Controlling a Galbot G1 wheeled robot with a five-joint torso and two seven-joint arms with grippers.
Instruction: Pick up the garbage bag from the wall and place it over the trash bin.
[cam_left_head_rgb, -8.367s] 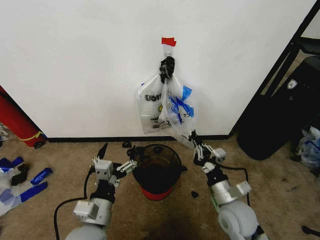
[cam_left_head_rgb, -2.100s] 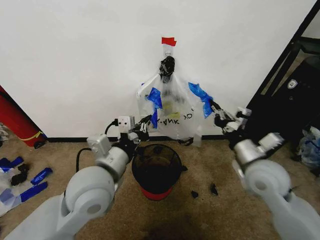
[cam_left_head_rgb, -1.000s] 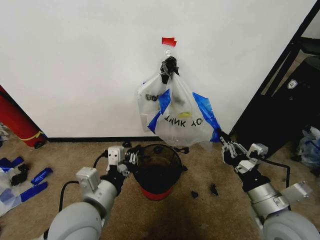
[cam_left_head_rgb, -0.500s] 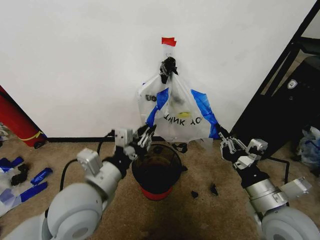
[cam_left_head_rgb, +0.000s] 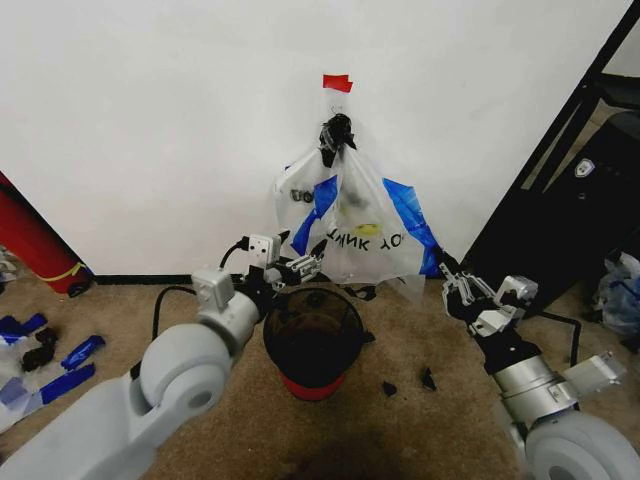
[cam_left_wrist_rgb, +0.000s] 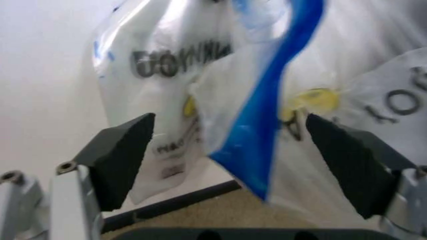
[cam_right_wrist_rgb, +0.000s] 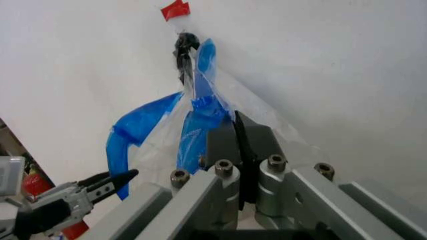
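Left wrist view shows the left gripper (cam_left_wrist_rgb: 230, 172) with its two dark pads spread wide, the blue-taped edge of the garbage bag (cam_left_wrist_rgb: 267, 125) hanging between them without touching either pad. In the head view this gripper (cam_left_head_rgb: 303, 266) reaches up just above the rim of the trash bin (cam_left_head_rgb: 312, 343), at the lower left corner of the bag.

The right gripper (cam_left_head_rgb: 447, 283) sits low at the bag's lower right corner, and the right wrist view shows its black pads pressed together on the clear plastic beside a blue tape strip (cam_right_wrist_rgb: 200, 120), pulling that corner outward.

The garbage bag (cam_left_head_rgb: 365, 235) hangs from a knotted black tie at a small hook on the wall (cam_left_head_rgb: 150, 120), below a red tape piece (cam_left_head_rgb: 337, 83), stretched out to the right. A second printed bag (cam_left_head_rgb: 298, 200) hangs behind it, flat against the wall. The bin stands on the carpet directly beneath, near the black baseboard (cam_left_head_rgb: 150, 279). A big red cylinder (cam_left_head_rgb: 35, 245) leans at the far left.
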